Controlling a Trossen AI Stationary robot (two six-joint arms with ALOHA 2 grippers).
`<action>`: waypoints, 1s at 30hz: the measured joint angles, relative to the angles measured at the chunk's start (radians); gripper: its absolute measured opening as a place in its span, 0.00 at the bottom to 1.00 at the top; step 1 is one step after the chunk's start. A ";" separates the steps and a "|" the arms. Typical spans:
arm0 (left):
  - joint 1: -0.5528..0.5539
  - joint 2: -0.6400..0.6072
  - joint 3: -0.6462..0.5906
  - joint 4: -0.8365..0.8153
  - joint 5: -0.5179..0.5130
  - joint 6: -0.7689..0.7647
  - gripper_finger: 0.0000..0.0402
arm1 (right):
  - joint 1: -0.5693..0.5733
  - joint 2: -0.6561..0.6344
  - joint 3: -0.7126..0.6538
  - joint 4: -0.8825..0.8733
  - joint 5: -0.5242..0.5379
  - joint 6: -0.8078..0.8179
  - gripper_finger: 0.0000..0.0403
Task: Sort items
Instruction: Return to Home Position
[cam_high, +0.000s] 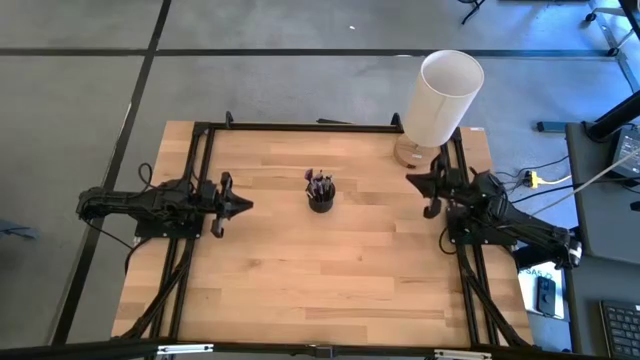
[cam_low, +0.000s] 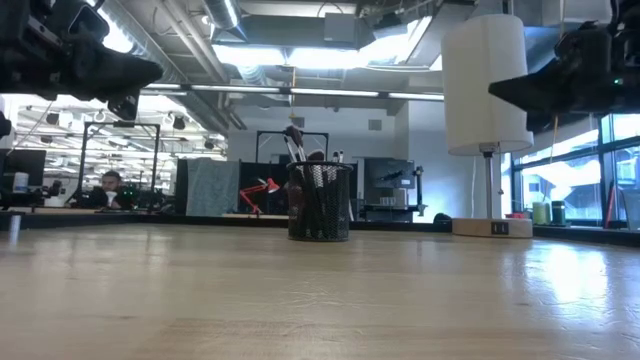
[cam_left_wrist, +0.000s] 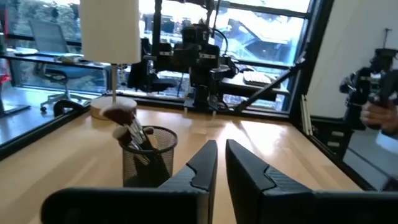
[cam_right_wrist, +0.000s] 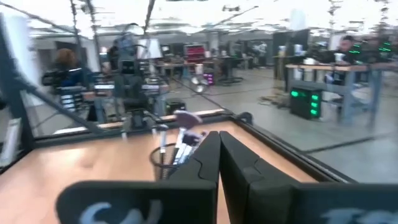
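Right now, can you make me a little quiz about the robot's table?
1. True or false: the makeup brushes lie scattered across the table.
2. What stands at the table's corner, beside the right arm? A) a white lamp B) a kettle C) a cardboard box
3. Which is nearer the lamp: the left gripper or the right gripper?

Key
1. False. They all stand in the black mesh cup at the middle of the table.
2. A
3. The right gripper.
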 joint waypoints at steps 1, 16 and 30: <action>0.000 0.000 0.000 -0.006 0.006 0.009 0.07 | 0.000 0.000 0.000 0.001 -0.018 -0.007 0.02; 0.000 0.000 0.000 -0.026 -0.020 0.066 0.07 | 0.000 0.000 0.000 -0.056 -0.036 0.020 0.02; 0.000 0.000 0.000 -0.025 -0.020 0.066 0.07 | 0.000 0.000 0.000 -0.068 -0.035 0.069 0.02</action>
